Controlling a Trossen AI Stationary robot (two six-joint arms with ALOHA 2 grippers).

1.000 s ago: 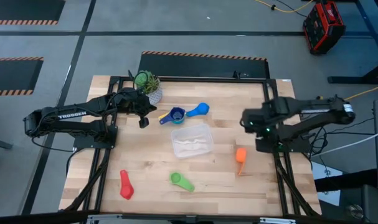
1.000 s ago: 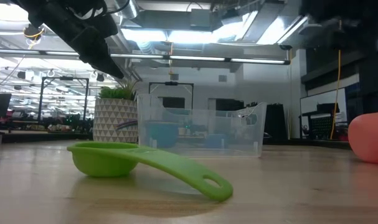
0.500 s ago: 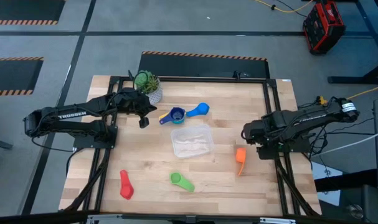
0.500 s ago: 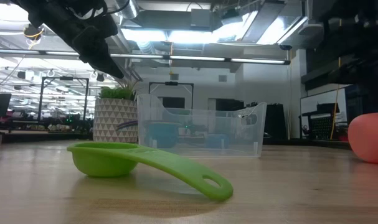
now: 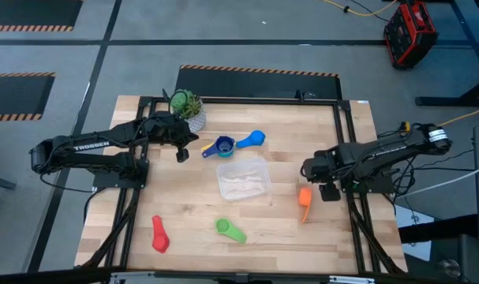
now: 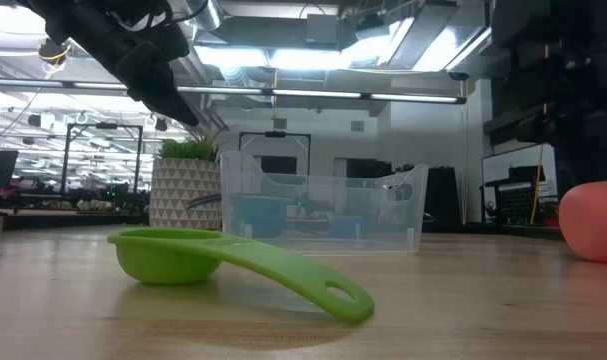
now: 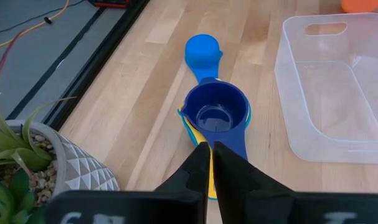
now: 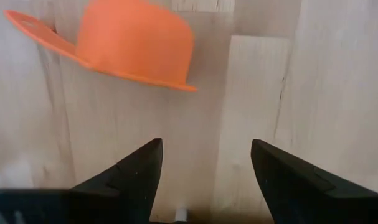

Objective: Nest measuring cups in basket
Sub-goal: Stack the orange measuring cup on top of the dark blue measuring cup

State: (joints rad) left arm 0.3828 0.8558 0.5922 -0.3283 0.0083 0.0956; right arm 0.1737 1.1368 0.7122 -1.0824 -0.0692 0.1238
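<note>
An orange measuring cup (image 5: 304, 197) lies on its side at the right (image 8: 136, 40). My right gripper (image 5: 316, 175) hangs open just beside it, pointing down, with nothing between its fingers (image 8: 204, 168). The clear basket (image 5: 243, 178) stands mid-table. Beyond it a dark blue cup (image 7: 215, 112) sits on a yellow one (image 7: 190, 126), next to an upturned light blue cup (image 7: 202, 50). My left gripper (image 5: 181, 151) is shut in the air over their handles (image 7: 208, 155). A green cup (image 5: 230, 229) and a red cup (image 5: 159, 234) lie near the front.
A potted green plant (image 5: 187, 106) in a white patterned pot stands at the far left, just behind my left arm. Bare wood lies between the basket and the front edge, apart from the green cup (image 6: 233, 262) and the red one.
My right gripper has come down toward the table and a little toward the near edge, rolling at the wrist, and now hangs low beside the orange cup. Its fingers stay open. No cup has moved.
</note>
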